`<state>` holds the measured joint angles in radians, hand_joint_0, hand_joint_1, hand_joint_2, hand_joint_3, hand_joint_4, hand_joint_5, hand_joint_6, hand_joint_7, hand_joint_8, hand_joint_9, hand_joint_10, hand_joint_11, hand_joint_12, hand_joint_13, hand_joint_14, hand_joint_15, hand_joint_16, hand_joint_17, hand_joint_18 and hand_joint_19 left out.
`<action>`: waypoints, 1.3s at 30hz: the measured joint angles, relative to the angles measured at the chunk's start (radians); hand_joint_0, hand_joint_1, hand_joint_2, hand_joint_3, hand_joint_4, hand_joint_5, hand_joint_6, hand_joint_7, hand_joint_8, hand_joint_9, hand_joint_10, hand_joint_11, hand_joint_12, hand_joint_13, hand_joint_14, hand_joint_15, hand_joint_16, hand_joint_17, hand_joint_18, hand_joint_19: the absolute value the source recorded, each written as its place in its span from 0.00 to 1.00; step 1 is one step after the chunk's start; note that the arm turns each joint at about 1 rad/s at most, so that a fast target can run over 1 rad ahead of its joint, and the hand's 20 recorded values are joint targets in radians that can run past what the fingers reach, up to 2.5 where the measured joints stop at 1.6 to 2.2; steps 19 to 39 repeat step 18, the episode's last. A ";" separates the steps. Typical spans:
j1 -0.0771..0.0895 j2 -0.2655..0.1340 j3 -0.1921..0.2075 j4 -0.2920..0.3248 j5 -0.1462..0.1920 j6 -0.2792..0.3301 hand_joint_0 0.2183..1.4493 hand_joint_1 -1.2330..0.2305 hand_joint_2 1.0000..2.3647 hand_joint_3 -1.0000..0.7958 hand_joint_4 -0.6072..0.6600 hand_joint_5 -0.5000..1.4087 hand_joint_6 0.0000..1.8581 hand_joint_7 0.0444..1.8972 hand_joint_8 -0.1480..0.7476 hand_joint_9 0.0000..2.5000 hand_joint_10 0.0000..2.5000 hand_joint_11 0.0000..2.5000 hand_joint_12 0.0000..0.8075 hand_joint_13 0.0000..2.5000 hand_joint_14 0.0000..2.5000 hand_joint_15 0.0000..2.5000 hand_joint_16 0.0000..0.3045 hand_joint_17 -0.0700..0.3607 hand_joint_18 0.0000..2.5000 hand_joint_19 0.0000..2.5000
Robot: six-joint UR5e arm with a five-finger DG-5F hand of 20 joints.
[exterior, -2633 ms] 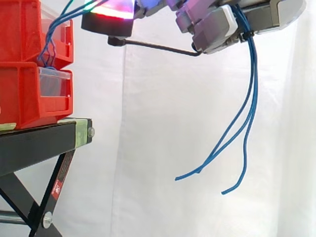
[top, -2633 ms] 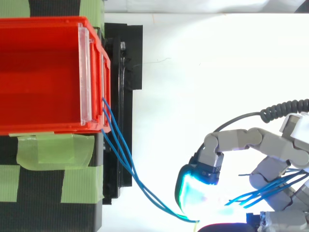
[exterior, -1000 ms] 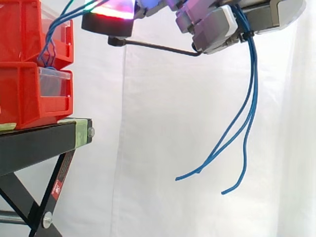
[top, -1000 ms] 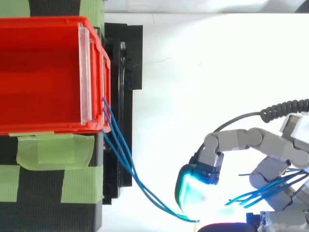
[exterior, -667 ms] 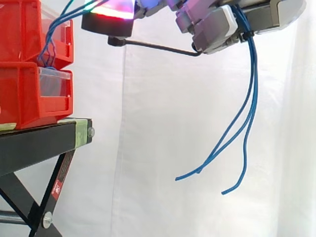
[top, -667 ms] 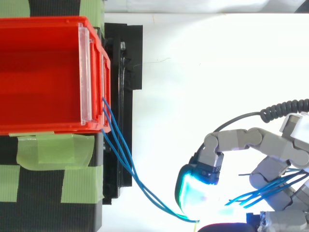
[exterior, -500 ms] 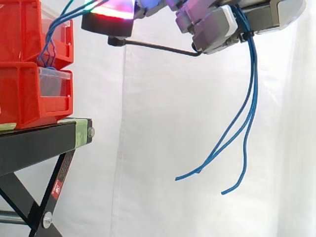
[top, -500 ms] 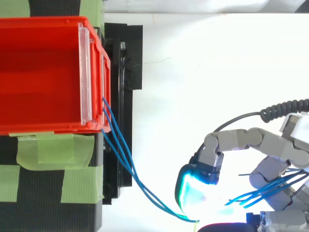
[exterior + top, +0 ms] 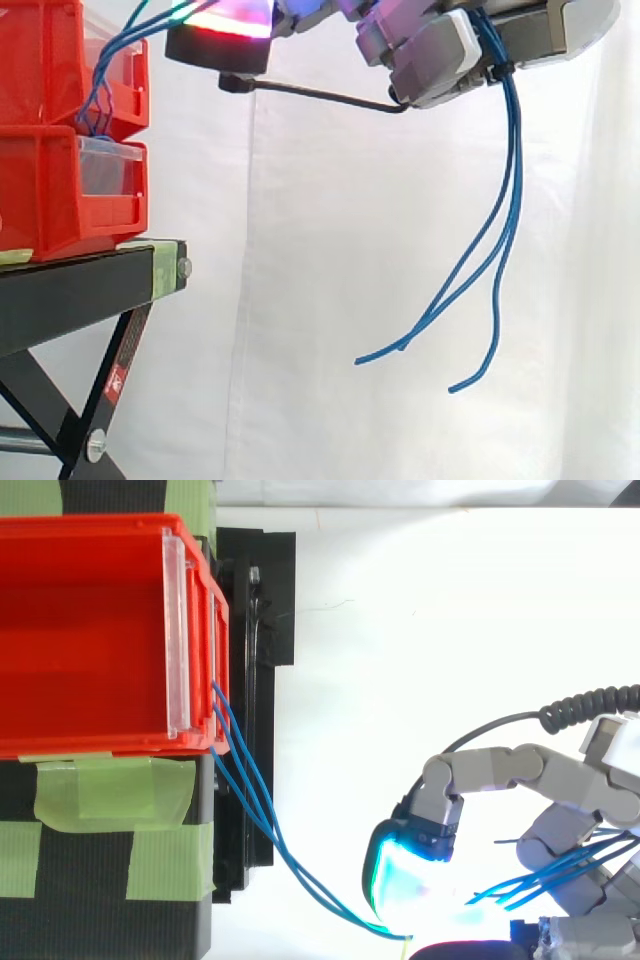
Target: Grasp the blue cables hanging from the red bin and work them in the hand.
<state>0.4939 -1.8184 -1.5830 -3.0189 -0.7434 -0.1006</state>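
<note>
Thin blue cables (image 9: 514, 160): strung from front of open red plastic bin (image 9: 90, 630) to hand (image 9: 430, 55), clasped there in curled fingers (image 9: 490, 768), loose ends dangling below; grasp judged done, working step in hand; next: roll strands within the clasp, no tugging at bin.

White curtain (image 9: 330, 230), evenly lit and hanging in soft vertical folds, behind a black stand (image 9: 70, 295) with diagonal braces at the left; from above, strips of green tape (image 9: 110, 790) cross the stand's top beside a bright white surface (image 9: 400, 630).
</note>
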 measured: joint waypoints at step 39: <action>0.000 0.000 0.000 0.000 -0.001 0.000 0.64 0.44 0.00 0.64 0.78 0.36 0.43 0.62 0.67 0.72 1.00 1.00 0.66 0.76 1.00 0.56 0.67 0.52 1.00 0.30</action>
